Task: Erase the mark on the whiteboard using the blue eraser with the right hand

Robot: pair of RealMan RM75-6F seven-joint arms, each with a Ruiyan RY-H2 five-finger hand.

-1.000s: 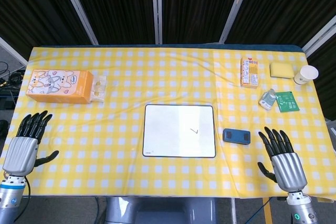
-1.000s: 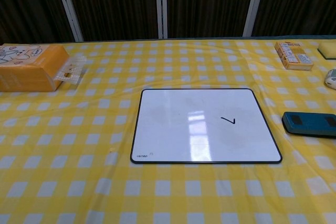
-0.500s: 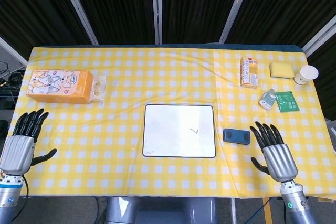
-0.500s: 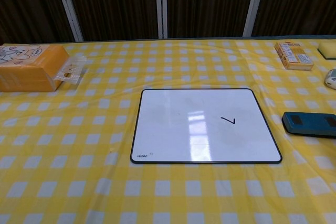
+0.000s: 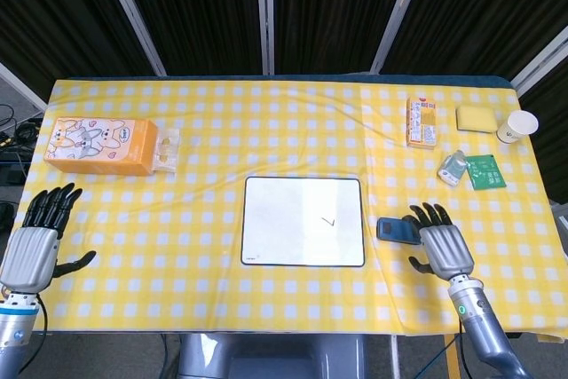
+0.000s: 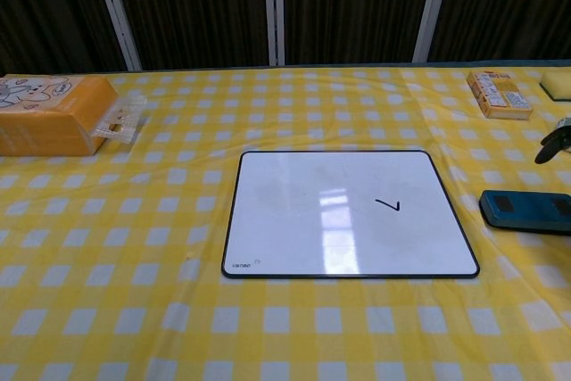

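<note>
**Right hand hovering at the blue eraser, whiteboard mark untouched**

At the far left, the left hand (image 5: 34, 241) is sitting near the table's front-left corner, fingers spread apart and holding nothing. Behind it, an orange tissue pack (image 5: 99, 146) printed with cartoon rabbits is lying on the yellow checked tablecloth (image 5: 222, 122), with a small clear plastic packet (image 5: 167, 147) touching its right end.

In the middle of the table, the whiteboard (image 5: 303, 221) is lying flat, and a small black tick-shaped mark (image 5: 328, 221) is showing in its right half, unerased.

Just beside the board's right edge, the blue eraser (image 5: 398, 231) is resting on the cloth, apart from the board. The right hand (image 5: 439, 246) is hanging over the eraser's right end, its dark fingertips (image 5: 424, 213) reaching over or just past that end; whether they are touching it cannot be told from the head view. The fingers are apart and gripping nothing. In the chest view the eraser is lying alone at the right edge, with only a dark fingertip peeking in above it.

Farther back on the right, a yellow-orange snack box (image 5: 421, 122), a small clear bottle (image 5: 453, 168), a green packet (image 5: 485, 171), a yellow sponge (image 5: 476, 118) and a paper cup (image 5: 516, 126) are standing grouped near the corner.
</note>
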